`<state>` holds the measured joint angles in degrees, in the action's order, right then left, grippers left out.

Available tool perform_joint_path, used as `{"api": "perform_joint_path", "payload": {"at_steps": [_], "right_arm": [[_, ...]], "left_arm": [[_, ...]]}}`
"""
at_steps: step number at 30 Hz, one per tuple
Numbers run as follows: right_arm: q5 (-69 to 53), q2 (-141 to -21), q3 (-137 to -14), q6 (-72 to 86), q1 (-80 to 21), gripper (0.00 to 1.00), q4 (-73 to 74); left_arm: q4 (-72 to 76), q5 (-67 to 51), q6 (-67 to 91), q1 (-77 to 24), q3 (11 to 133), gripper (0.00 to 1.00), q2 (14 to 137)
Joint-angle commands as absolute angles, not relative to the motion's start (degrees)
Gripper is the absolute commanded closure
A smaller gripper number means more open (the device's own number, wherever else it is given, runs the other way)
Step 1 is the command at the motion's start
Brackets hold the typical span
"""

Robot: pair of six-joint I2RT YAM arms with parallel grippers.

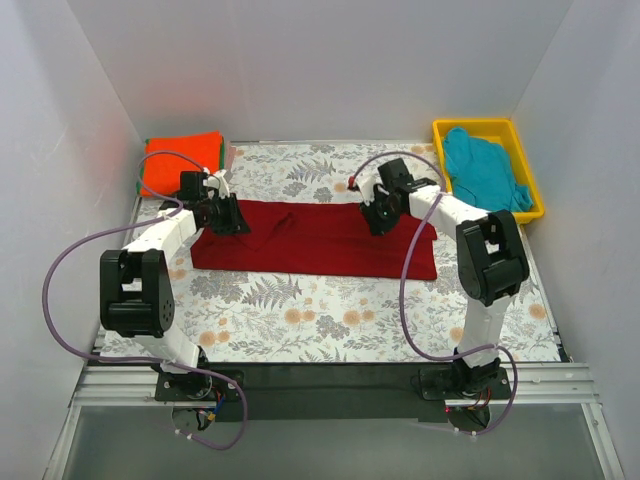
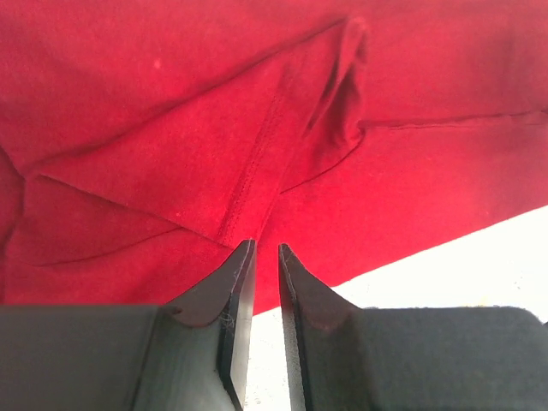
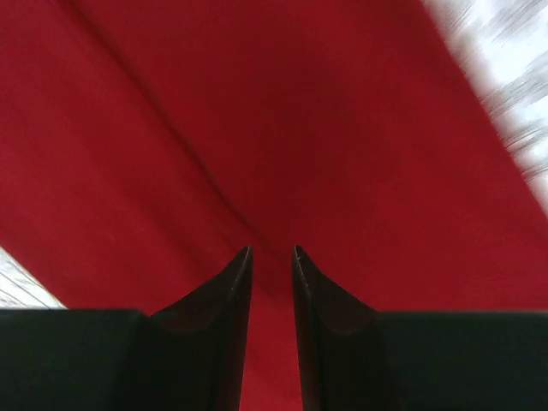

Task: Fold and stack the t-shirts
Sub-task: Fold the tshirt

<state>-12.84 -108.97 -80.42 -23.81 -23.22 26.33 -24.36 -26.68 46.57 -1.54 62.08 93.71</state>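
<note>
We see a yellow bin (image 1: 470, 126) holding a teal t-shirt (image 1: 485, 170), and an orange t-shirt (image 1: 180, 160) far left. The left pincer (image 2: 265, 249) and right pincer (image 3: 271, 251) are slightly released and empty over the maroon t-shirt (image 1: 320, 245). Floral table (image 1: 330, 320), white walls (image 1: 320, 60).

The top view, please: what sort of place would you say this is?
Probably a robot test booth: white walls box in a floral-covered table, the left arm and right arm bolted at its near edge, plus a yellow bin.

Bright even light, blown-out whites, blurred right wrist corner
</note>
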Motion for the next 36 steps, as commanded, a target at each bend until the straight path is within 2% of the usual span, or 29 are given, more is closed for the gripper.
{"api": "perform_joint_path", "payload": {"at_steps": [1, 9, 13, 18, 22, 29, 33, 34, 36], "right_arm": [[-6.8, -110.5, -77.0, -30.0, -22.9, 0.7, 31.0], [-6.8, -108.5, -68.0, -33.1, -23.1, 0.8, 34.5], [-9.2, -101.4, -57.1, -35.3, -29.2, 0.8, 38.8], [-22.9, -91.1, -51.7, -38.1, -42.2, 0.74, 44.7], [-32.4, -88.4, -54.8, -36.7, -43.1, 0.68, 47.3], [-35.7, -82.2, -58.0, -33.6, -40.5, 0.66, 47.4], [-35.2, -81.9, -59.8, -32.1, -37.5, 0.64, 46.2], [-35.0, -82.1, -60.0, -31.3, -37.0, 0.62, 45.8], [-33.9, -82.8, -59.9, -30.9, -36.4, 0.62, 44.6]], "left_arm": [[-22.9, -24.7, 49.3, -2.2, 61.6, 0.84, 93.6], [-23.9, -20.7, 49.0, -3.0, 61.0, 0.84, 93.6], [-24.1, -19.0, 48.5, -5.3, 60.7, 0.83, 94.3], [-23.5, -17.0, 47.5, -9.1, 61.9, 0.83, 98.6], [-24.0, -14.9, 46.3, -11.9, 66.4, 0.84, 107.2], [-26.7, -14.2, 37.2, -18.4, 86.8, 0.86, 124.9], [-29.8, -14.9, 32.4, -21.4, 104.7, 0.87, 138.2], [-30.1, -15.3, 31.7, -21.5, 111.8, 0.86, 139.7], [-30.1, -14.9, 31.5, -21.5, 118.6, 0.87, 142.1]]}}
